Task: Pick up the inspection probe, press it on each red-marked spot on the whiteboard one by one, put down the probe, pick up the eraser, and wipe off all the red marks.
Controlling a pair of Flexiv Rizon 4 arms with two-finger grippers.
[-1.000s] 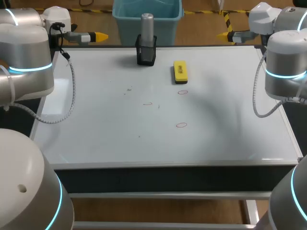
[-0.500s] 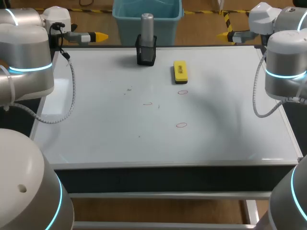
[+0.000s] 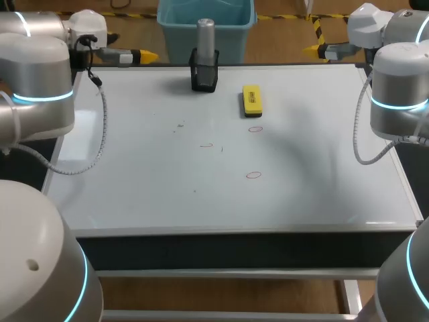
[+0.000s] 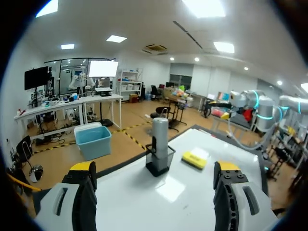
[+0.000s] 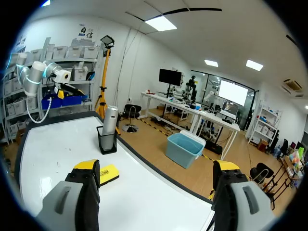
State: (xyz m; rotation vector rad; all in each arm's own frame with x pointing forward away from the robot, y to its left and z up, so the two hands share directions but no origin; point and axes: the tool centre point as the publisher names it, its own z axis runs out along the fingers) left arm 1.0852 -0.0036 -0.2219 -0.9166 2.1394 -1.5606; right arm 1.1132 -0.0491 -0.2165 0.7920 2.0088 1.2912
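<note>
Nothing of the task appears to have been done: the inspection probe is seen upright in its black holder at the far middle of the whiteboard. The yellow eraser lies just to the holder's right, and three red marks are seen unwiped nearer the middle. The left gripper and right gripper are held at the far left and far right corners, each with fingers apart and empty, so every step is judged to be left.

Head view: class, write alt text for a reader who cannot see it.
A silver probe stands upright in a black holder at the whiteboard's far edge, with a yellow eraser lying near it. Three small red marks dot the middle; the left gripper and right gripper are empty at the far corners.
</note>
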